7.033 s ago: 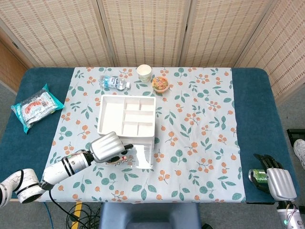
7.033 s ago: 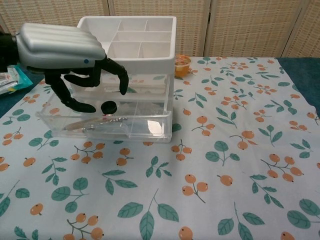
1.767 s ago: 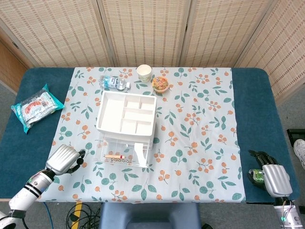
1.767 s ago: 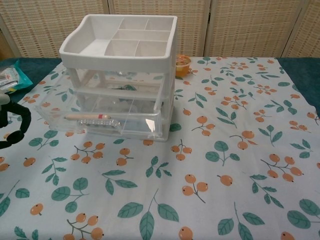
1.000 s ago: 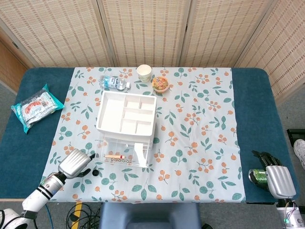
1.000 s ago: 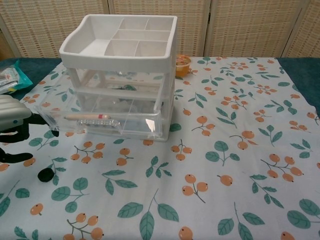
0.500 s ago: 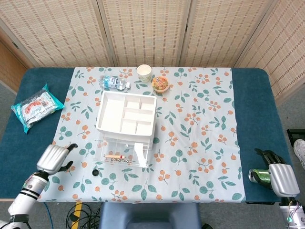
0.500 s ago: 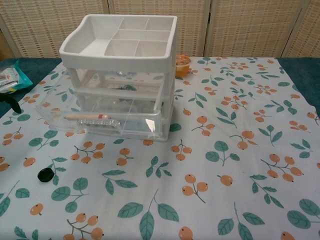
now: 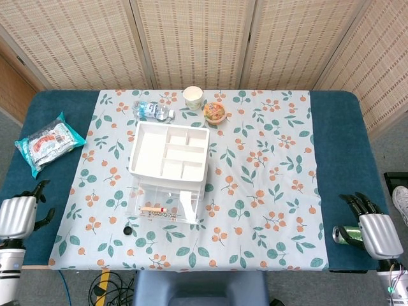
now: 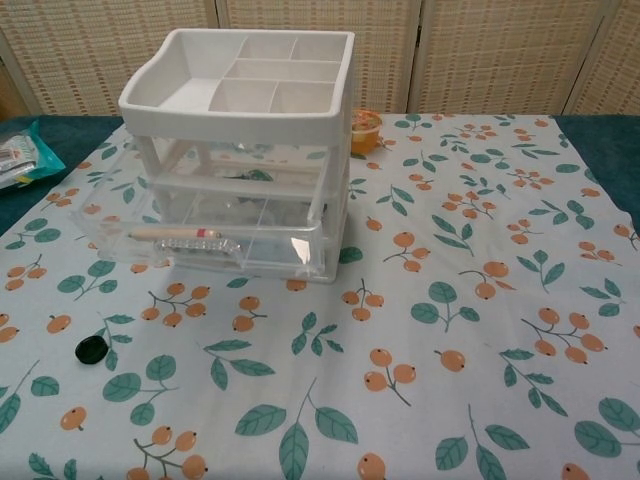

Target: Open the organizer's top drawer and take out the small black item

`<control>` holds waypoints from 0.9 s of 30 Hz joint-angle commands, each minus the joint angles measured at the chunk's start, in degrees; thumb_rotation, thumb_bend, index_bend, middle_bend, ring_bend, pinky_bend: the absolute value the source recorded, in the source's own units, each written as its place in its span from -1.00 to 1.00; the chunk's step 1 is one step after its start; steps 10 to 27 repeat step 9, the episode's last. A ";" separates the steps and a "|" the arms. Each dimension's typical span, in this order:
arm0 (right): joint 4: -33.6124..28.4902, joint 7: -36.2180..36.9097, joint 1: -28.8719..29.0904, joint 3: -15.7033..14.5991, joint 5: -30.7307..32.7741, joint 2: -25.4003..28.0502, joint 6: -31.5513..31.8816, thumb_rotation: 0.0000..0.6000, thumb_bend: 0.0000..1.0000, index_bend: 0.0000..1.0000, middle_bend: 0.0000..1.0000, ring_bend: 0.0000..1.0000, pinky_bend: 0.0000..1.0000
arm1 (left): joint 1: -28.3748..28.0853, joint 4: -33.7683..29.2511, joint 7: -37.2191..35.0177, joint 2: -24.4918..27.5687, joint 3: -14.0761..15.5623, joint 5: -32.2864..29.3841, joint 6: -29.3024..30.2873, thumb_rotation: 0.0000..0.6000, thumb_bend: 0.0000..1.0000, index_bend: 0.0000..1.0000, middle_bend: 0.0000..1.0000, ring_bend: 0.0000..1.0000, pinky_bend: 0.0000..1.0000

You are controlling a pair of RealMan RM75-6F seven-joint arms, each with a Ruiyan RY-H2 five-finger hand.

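Left hand (image 9: pixel 18 215) sits at the table's near left edge, over the blue cloth, off the floral tablecloth (image 9: pixel 268 159). Fingers slightly spread, nothing in them. Seen only in the head view.

Right hand (image 9: pixel 373 231) sits at the near right edge, also on blue cloth. Fingers extended and apart. A green can (image 9: pixel 344 234) lies on its side just beside the hand, at its inner edge; whether the hand is touching or gripping the can I cannot tell.

Small black item (image 10: pixel 91 349) lies on the tablecloth, out of the drawer, in front of the organizer (image 9: pixel 169 171) and off its left front corner. Well apart from both hands. In the head view it shows as a dark dot (image 9: pixel 127 230) near the cloth's front edge.

Organizer stands upright, white divided tray on top, clear drawers below. The drawer (image 10: pixel 215 240) is pulled forward; a pen-like stick (image 10: pixel 175 233) lies across it.

Behind the organizer: a plastic bottle (image 9: pixel 153 110) lying down, a paper cup (image 9: pixel 192 97) upright, an orange-lidded snack cup (image 9: pixel 215 112). Far left on the blue cloth, a teal snack packet (image 9: pixel 48 141).
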 commanded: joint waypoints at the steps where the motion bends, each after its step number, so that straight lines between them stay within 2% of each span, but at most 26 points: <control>1: -0.41 0.09 0.00 -0.03 0.13 0.41 -0.03 1.00 -0.28 -0.72 -0.60 -0.71 -0.51 | 1.70 -1.30 0.22 -0.60 1.05 2.42 2.36 1.00 -0.36 -0.65 -0.04 -0.11 0.02; 8: -1.30 0.12 -0.28 -0.26 -0.54 0.99 0.87 1.00 -0.28 -0.72 -0.60 -0.71 -0.51 | 3.63 -0.65 0.87 -2.89 2.19 6.38 4.95 1.00 -0.36 -0.65 -0.04 -0.11 0.02; 27: -1.30 0.13 -0.35 -0.28 -0.55 0.95 0.99 1.00 -0.28 -0.72 -0.60 -0.71 -0.51 | 3.67 -0.43 0.66 -3.13 2.15 6.42 4.76 1.00 -0.36 -0.65 -0.04 -0.11 0.01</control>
